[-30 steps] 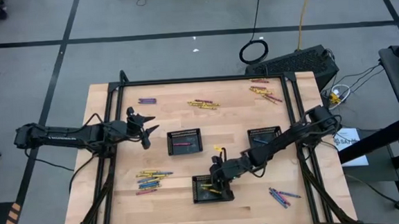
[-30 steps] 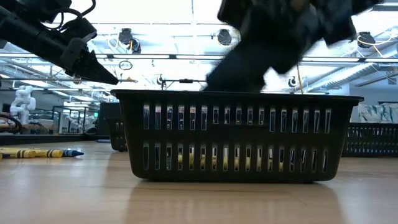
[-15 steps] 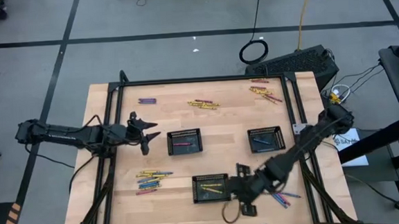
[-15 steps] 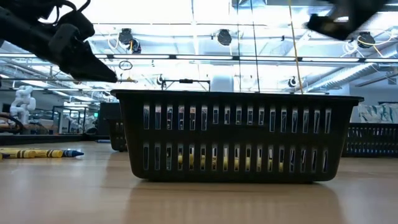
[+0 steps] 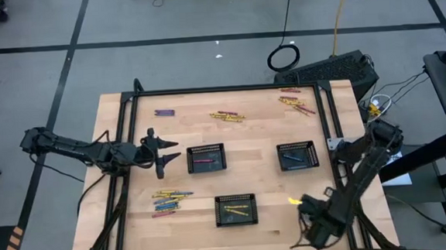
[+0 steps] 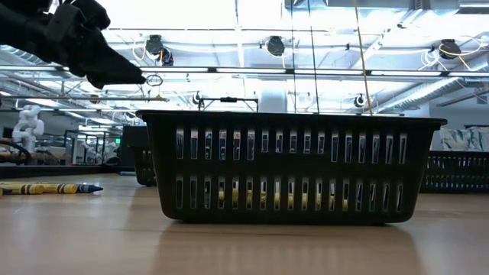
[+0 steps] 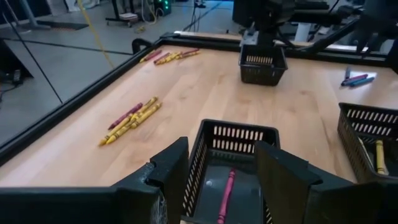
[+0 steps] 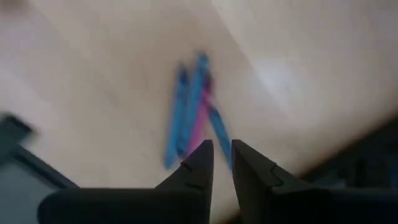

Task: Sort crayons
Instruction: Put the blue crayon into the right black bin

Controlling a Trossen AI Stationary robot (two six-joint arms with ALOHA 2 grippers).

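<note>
Right claw (image 8: 221, 163), nearly clenched and empty, now hangs over blue crayons (image 8: 186, 106) near worktop (image 5: 265, 180) edge, off the tray (image 5: 236, 209); left claw (image 5: 162, 150) gapes.

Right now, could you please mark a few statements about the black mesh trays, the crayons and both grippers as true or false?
1. The black mesh tray beside the left gripper holds a pink crayon. True.
2. The left gripper is shut on a yellow crayon. False: it is open and empty.
3. The front tray holds yellow crayons. True.
4. The right gripper hangs over the front tray. False: it is near the table's front right corner, above loose blue and pink crayons.
</note>
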